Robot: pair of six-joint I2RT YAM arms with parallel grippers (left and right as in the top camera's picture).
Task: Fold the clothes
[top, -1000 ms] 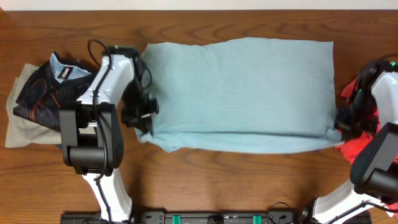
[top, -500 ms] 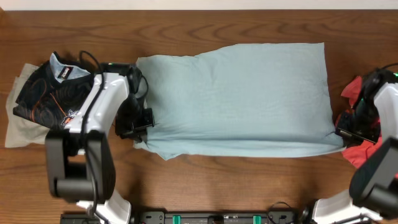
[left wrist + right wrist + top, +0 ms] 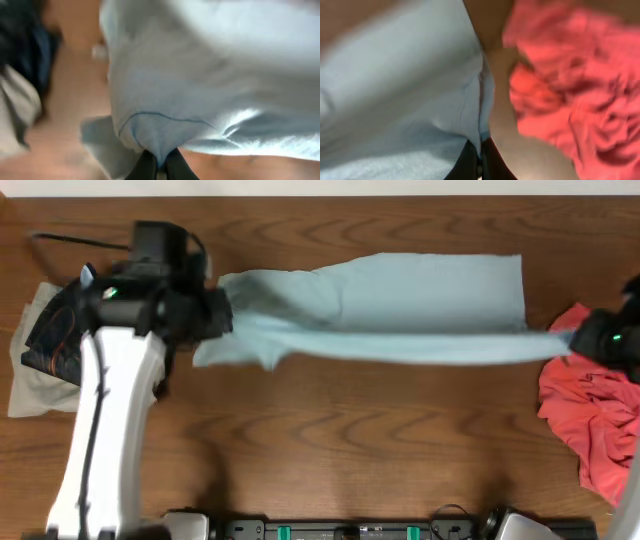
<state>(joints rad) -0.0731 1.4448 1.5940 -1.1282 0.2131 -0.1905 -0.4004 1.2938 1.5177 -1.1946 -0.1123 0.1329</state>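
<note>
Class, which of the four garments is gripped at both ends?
The pale blue T-shirt, pinched by left fingers and right fingers; the red heap, black top and beige garment lie ungripped.

Nothing legible anywhere: no words, brands, numbers or signs. Plain, unmarked cloth on the T-shirt [image 3: 420, 290] and on the red garment [image 3: 590, 420] to its right. Too blurred and small to read anything on the black top [image 3: 50, 330] left of the T-shirt.
</note>
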